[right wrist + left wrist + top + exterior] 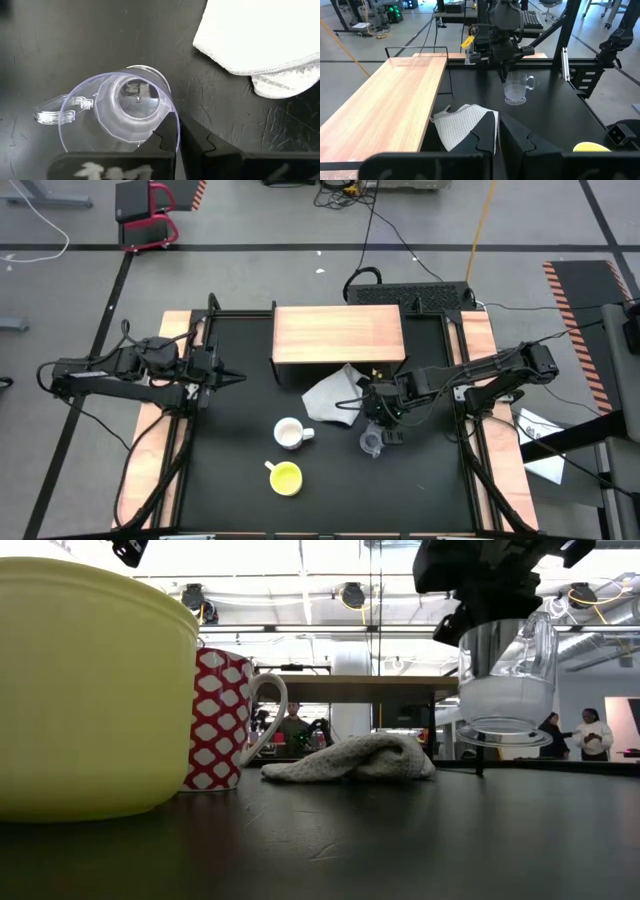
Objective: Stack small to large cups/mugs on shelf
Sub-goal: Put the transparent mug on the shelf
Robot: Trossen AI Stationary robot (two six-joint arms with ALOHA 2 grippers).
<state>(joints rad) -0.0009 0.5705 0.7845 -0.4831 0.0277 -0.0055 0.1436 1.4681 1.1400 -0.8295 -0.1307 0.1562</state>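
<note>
The clear glass cup point(505, 680) hangs upright from my right gripper point(381, 423), near the table's middle right; it also shows in the left wrist view point(516, 89). The white patterned mug point(290, 433) stands on its base left of it. The yellow cup point(285, 477) stands nearer the front edge. The light-wood shelf point(340, 340) stands at the far middle, nothing on its top. My left gripper point(235, 376) is shut and empty at the table's left, left of the shelf. My right gripper holds the glass cup by its rim point(169, 116), on the side away from the handle point(52, 112). One finger is inside the cup and one outside. The fingers come from above, pointing down. The cup hangs upright, lifted clear of the table.
A grey-white cloth point(335, 398) lies crumpled in front of the shelf, between the shelf and the cups, close to my right gripper. Wooden strips point(150, 460) run along the table's left and right sides. People stand in the room beyond the table.
</note>
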